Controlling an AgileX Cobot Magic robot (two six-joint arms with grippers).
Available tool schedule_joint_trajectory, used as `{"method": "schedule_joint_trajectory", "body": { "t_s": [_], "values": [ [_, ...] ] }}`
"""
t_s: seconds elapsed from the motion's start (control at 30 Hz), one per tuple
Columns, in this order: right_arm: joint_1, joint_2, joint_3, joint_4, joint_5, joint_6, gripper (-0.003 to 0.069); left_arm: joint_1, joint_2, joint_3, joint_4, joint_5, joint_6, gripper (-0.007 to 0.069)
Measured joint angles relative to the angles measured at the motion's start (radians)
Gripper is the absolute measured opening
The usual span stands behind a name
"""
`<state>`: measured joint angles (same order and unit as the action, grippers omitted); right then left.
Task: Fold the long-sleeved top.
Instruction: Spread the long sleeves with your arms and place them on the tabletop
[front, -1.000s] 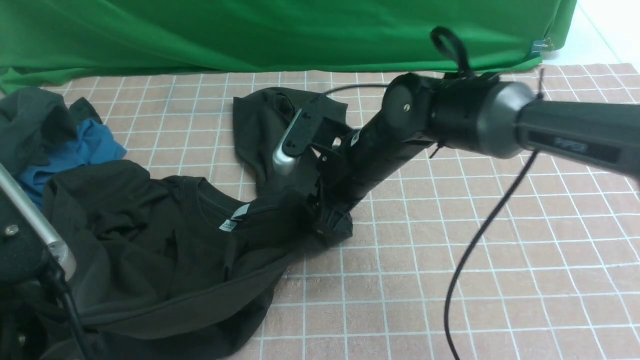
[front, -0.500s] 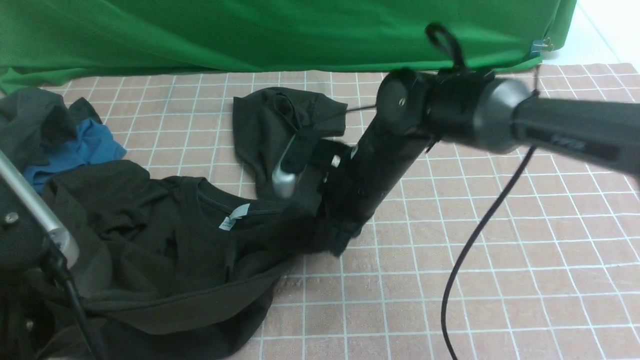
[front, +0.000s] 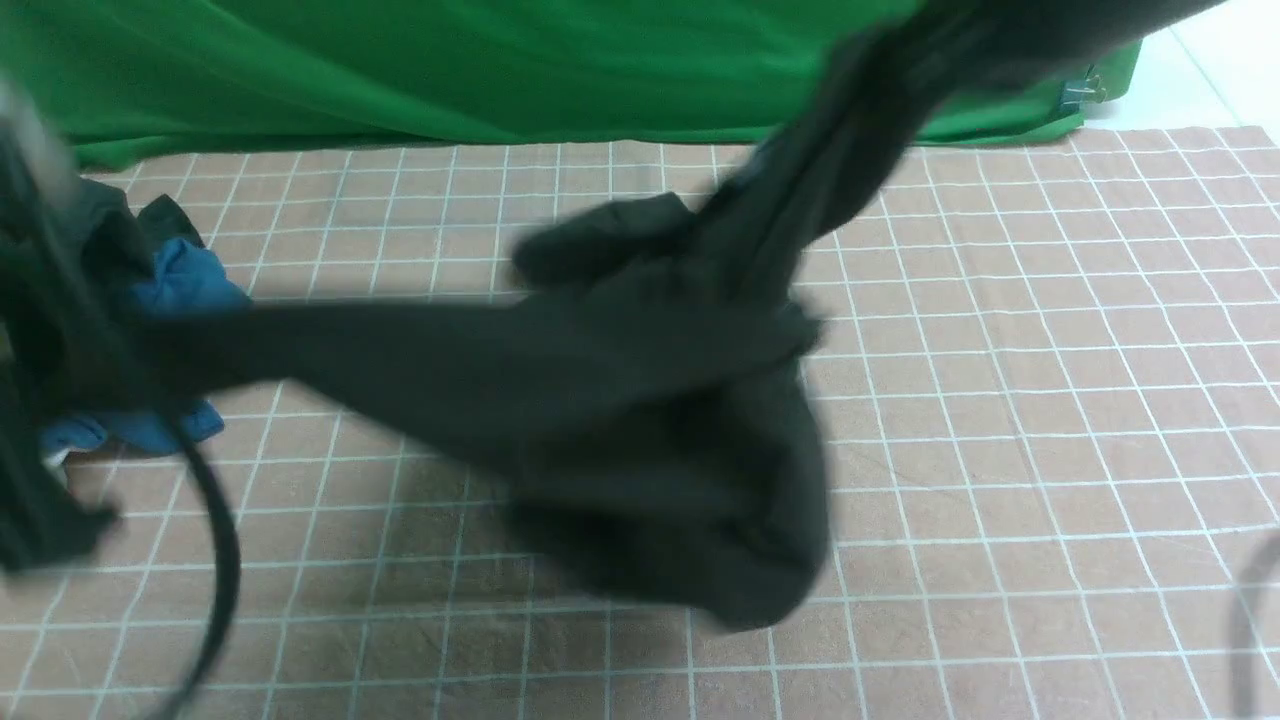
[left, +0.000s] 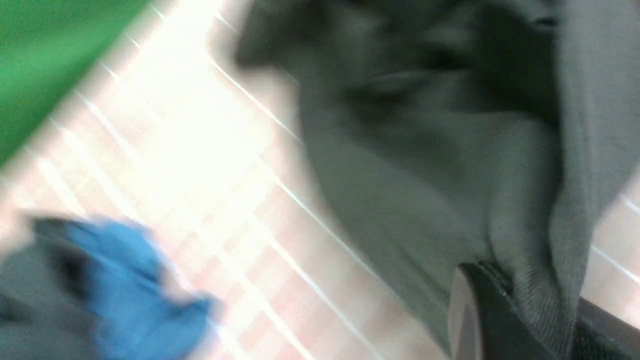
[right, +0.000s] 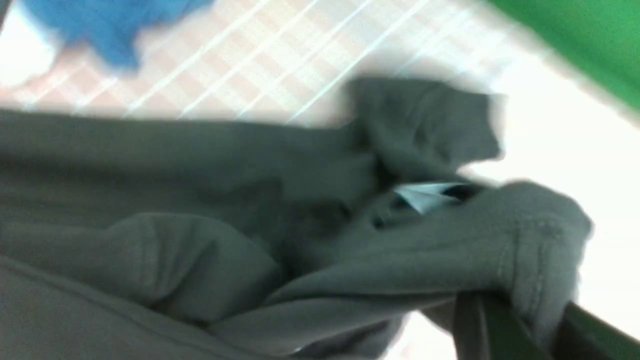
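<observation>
The left gripper (left: 532, 305) and right gripper (right: 530, 320) each clenched the top (front: 640, 400). It hung stretched between them, probably to open it out for folding.

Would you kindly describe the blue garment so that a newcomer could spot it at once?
From the green backdrop, follow the checked tablecloth to its left side. The blue garment lies crumpled there. It is the only bright blue thing; the long-sleeved top lifted beside it is black.
</observation>
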<state>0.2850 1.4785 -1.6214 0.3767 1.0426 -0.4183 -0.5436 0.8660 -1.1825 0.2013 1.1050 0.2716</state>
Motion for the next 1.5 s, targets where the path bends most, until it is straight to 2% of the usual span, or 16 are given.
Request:
{"method": "schedule_joint_trajectory", "body": {
  "t_s": [0.1,0.17,0.2,0.3,0.4,0.5,0.63,0.77,0.87,0.93,1.1,1.27,1.3,1.37,1.43,1.5],
  "values": [
    [-0.036,-0.147,0.000,-0.075,0.023,0.081,0.0048,0.000,0.089,-0.215,0.106,0.035,0.009,0.0020],
    [-0.042,-0.184,0.000,-0.103,0.028,0.103,0.0048,0.000,0.112,-0.267,0.128,0.047,0.010,0.0020],
    [-0.045,-0.246,0.000,-0.160,0.034,0.148,0.0048,0.000,0.149,-0.388,0.171,0.069,0.017,0.0020],
    [-0.045,-0.309,0.000,-0.241,0.051,0.206,0.0048,0.000,0.177,-0.504,0.195,0.096,0.042,0.0020],
    [-0.045,-0.343,0.000,-0.322,0.079,0.260,0.0048,0.000,0.181,-0.530,0.208,0.104,0.059,0.0020],
    [-0.045,-0.346,0.006,-0.390,0.108,0.303,0.0048,0.000,0.178,-0.485,0.215,0.111,0.085,0.0020],
    [-0.045,-0.292,0.070,-0.474,0.106,0.347,0.0048,0.000,0.177,-0.278,0.206,0.116,0.095,0.0020],
    [-0.051,-0.206,0.122,-0.501,0.075,0.351,0.0050,0.000,0.186,-0.103,0.191,0.116,0.076,0.0020],
    [-0.080,-0.093,0.144,-0.506,-0.003,0.367,0.0051,0.000,0.186,0.069,0.185,0.116,0.029,0.0020],
    [-0.089,-0.056,0.145,-0.506,-0.032,0.372,0.0051,0.000,0.186,0.110,0.184,0.117,0.014,0.0020],
    [-0.107,0.145,0.145,-0.506,-0.227,0.375,0.0066,0.000,0.158,0.275,0.149,0.116,-0.019,0.0020],
    [-0.108,0.284,0.145,-0.523,-0.383,0.366,0.0174,0.000,0.119,0.325,0.132,0.116,-0.035,0.0020],
    [-0.109,0.321,0.145,-0.532,-0.422,0.363,0.0253,0.000,0.111,0.332,0.122,0.115,-0.035,0.0020],
    [-0.111,0.348,0.146,-0.537,-0.443,0.363,0.0367,0.000,0.108,0.334,0.098,0.107,-0.035,0.0020],
    [-0.111,0.354,0.146,-0.538,-0.429,0.363,0.0460,0.000,0.106,0.334,0.075,0.097,-0.036,0.0020],
    [-0.112,0.351,0.146,-0.539,-0.396,0.363,0.0499,0.000,0.106,0.334,0.060,0.091,-0.036,0.0020]
  ]
}}
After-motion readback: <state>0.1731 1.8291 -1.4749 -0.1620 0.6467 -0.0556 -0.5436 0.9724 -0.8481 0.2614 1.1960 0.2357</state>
